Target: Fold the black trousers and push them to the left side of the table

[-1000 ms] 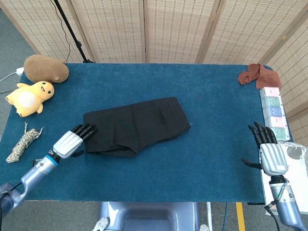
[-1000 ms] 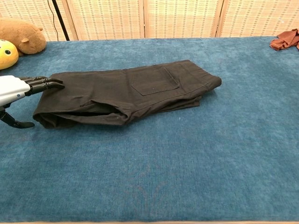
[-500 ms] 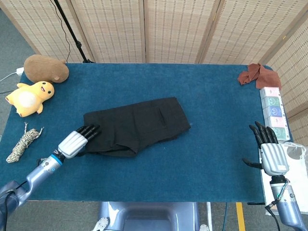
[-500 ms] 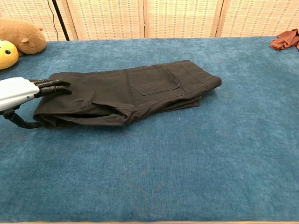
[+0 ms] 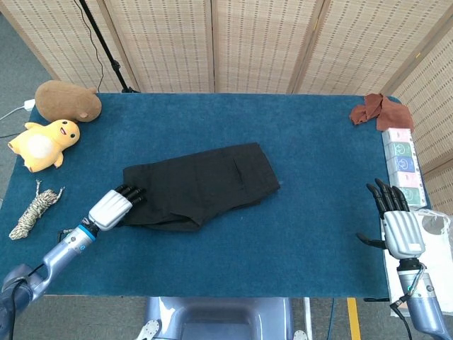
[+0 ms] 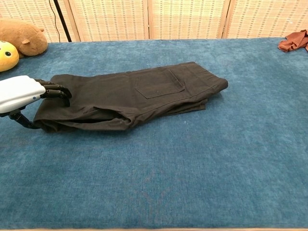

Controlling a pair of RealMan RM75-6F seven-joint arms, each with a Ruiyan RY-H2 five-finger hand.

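one trousers (image 5: 202, 183), two plush toys (image 5: 44, 144)

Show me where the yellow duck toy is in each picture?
Head view: the yellow duck toy sits whole at the table's far left edge, just in front of the brown plush.
Chest view: only a piece of the yellow duck toy peeks in at the left border, below the brown plush.
Shared landmark: the black trousers mid-table.

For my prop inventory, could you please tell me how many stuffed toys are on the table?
2, both at the table's far left corner: a brown plush animal and a yellow plush duck just in front of it. None appears hidden.
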